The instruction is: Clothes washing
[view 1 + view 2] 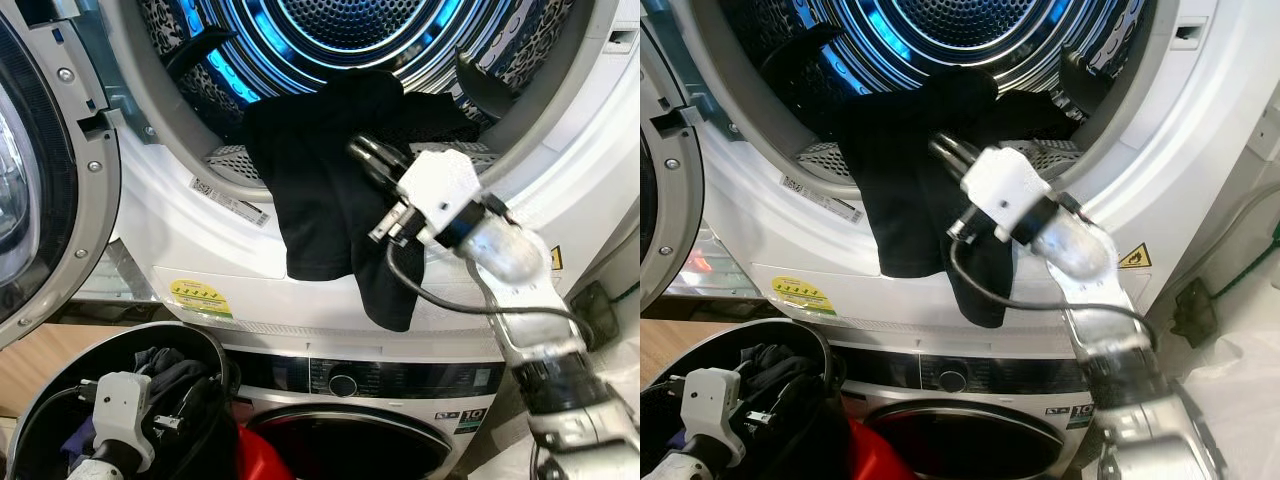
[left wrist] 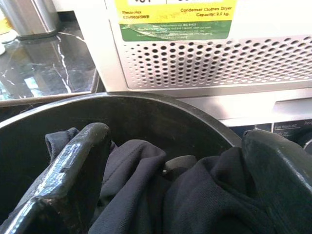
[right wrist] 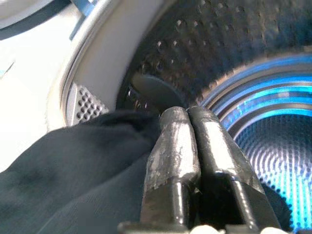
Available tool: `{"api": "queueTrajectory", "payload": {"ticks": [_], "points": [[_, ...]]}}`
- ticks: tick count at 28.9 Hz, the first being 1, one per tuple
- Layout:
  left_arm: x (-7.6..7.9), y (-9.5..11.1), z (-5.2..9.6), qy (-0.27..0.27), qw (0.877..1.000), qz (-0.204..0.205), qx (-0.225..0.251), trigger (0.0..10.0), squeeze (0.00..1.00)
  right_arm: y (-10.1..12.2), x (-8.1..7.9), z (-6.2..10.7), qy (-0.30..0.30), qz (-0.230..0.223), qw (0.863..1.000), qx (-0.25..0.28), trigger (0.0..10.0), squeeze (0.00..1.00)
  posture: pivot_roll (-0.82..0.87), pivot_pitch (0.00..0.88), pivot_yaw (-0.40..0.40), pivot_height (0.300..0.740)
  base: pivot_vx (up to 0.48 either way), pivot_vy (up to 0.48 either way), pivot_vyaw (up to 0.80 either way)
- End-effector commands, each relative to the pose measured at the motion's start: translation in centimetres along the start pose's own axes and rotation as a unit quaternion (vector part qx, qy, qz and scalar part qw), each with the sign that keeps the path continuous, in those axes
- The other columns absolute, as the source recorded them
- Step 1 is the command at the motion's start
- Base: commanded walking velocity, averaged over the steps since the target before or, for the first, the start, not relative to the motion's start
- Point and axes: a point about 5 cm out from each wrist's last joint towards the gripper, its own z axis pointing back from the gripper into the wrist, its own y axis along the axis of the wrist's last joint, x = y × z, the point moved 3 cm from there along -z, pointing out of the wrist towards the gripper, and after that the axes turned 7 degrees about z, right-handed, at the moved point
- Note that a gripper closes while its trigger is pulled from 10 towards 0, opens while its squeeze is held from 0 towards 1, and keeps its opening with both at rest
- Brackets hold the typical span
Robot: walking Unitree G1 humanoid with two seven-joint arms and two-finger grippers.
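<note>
A black garment [image 1: 310,190] hangs over the front rim of the upper dryer's open drum [image 1: 330,25], part inside and part draped down the white front. My right gripper [image 1: 357,149] is shut, its fingertips [image 3: 187,114] pressed together against the top of the garment at the drum mouth; no cloth shows between them. Low on the left, my left gripper [image 2: 174,134] stands open inside a black laundry basket [image 1: 195,338], its two fingers [image 2: 73,165] straddling dark clothes [image 2: 146,195] piled there.
The dryer's round door [image 1: 40,180] stands open at the left. Under the dryer is a washing machine [image 1: 343,385] with a control knob and a red item [image 1: 265,450] in front of it. A black cable [image 1: 440,295] loops off my right arm.
</note>
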Motion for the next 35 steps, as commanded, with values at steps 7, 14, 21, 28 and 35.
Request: {"api": "queueTrajectory", "payload": {"ticks": [7, 14, 21, 28, 35], "points": [[-0.7, 0.1, -0.3, 0.0, 1.0, 0.001, -0.006, 10.0, 0.0, -1.1, -0.5, -0.7, 0.189, 0.105, 0.976, -0.039, 10.0, 0.0, 0.07, 0.0, 0.107, 0.74, 0.0, 0.0, 0.0], [-0.5, -0.1, -0.2, -0.002, 1.0, 0.005, -0.009, 10.0, 0.0, -2.2, 0.7, -2.2, 0.168, 0.168, 0.967, -0.092, 10.0, 0.0, 0.08, 0.0, 0.106, 0.74, 0.0, 0.0, 0.0], [-0.3, 0.2, -0.4, -0.006, 1.0, 0.006, -0.007, 10.0, 0.0, -2.3, 0.5, -3.7, 0.186, 0.242, 0.945, -0.115, 10.0, 0.0, 0.08, 0.0, 0.106, 0.74, 0.0, 0.0, 0.0], [-0.2, 0.4, -0.6, -0.011, 1.0, 0.002, -0.004, 10.0, 0.0, -2.6, 0.0, -5.2, 0.198, 0.289, 0.928, -0.128, 10.0, 0.0, 0.09, 0.0, 0.103, 0.74, 0.0, 0.0, 0.0], [-0.1, 0.4, -0.7, -0.015, 1.0, -0.002, -0.006, 10.0, 0.0, -4.2, -0.7, -5.7, 0.21, 0.331, 0.903, -0.174, 10.0, 0.0, 0.09, 0.0, 0.102, 0.74, 0.0, 0.0, 0.0]]}}
